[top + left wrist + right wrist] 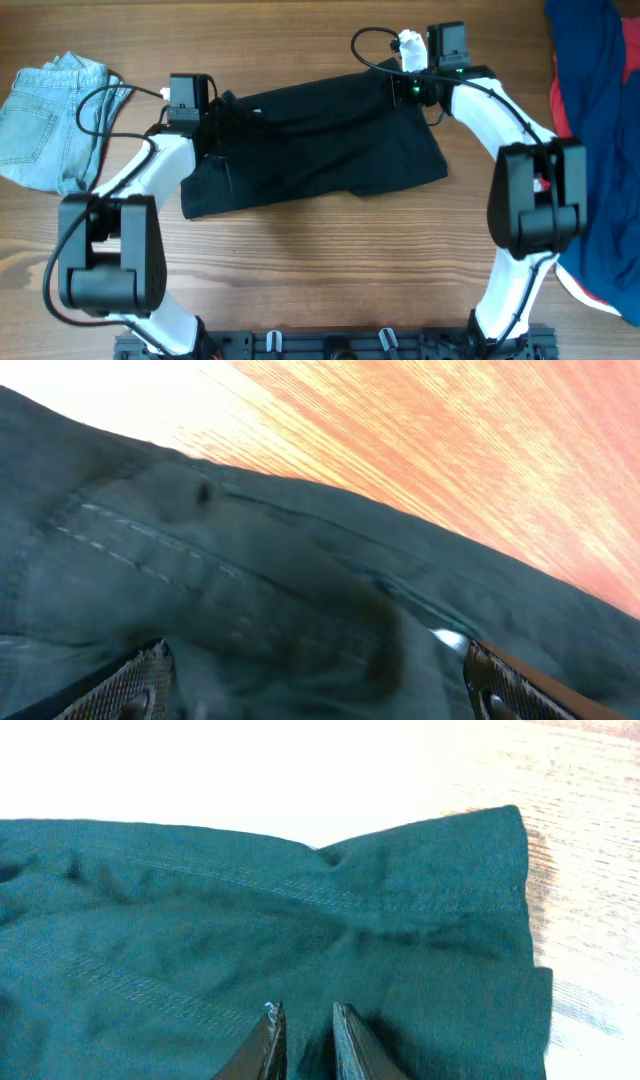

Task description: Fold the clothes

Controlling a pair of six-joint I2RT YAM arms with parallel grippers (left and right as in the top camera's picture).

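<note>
The wooden tabletop [300, 270] carries three garments. The largest, the black garment [320, 150], lies spread flat at the middle of the tabletop, nearer the far edge, with some wrinkles along its far hem. A navy-and-red garment [600, 120] is heaped along the right edge, and a light-blue denim piece [45, 125] sits near the far left corner.

The black one looks like limp, light, matte cloth. It should sag and drag rather than keep its shape, so it wants holding at two corners at once, on the stitched hems where the layers are thickest. A pinch through every layer should keep the fold from sliding apart.

The right tool [308, 1045] is at the garment's far right corner, its fingers just opening to let go of the fabric. The left tool [320, 695] is at the far left corner, spread wide over the cloth and gripping nothing.
</note>
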